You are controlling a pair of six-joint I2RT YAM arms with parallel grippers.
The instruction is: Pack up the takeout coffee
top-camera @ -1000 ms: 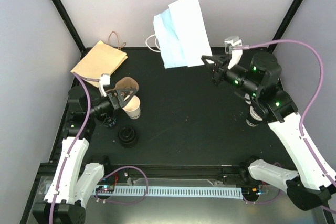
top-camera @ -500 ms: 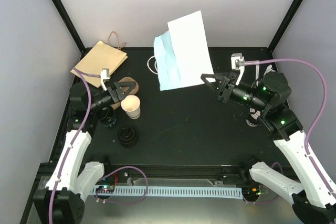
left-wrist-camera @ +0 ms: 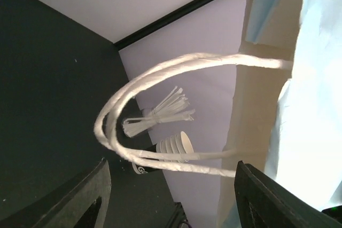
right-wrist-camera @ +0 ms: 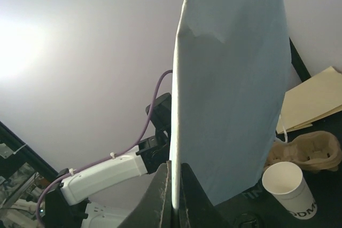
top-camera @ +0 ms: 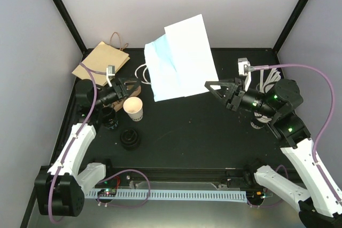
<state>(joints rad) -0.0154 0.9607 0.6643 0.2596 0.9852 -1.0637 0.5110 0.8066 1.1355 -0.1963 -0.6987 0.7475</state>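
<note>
My right gripper is shut on the edge of a light blue and white paper bag and holds it up above the table's back middle. In the right wrist view the jaws pinch the bag's thin edge. My left gripper is open at the bag's white twisted handles. The handles loop just ahead of its spread fingers. An open, lidless white cup stands below the left gripper. No black-lidded white cup shows clearly. A dark cup-like thing sits partly under the left arm.
A flat brown paper bag lies at the back left, and a cardboard cup carrier is mostly hidden by the left gripper. Loose black lids lie at the front left. Nested cups and a bundle of white sticks stand at the right.
My right gripper swung the bag left and lower, towards the left arm. My left gripper left the cup carrier and lifted up to the bag's handles.
</note>
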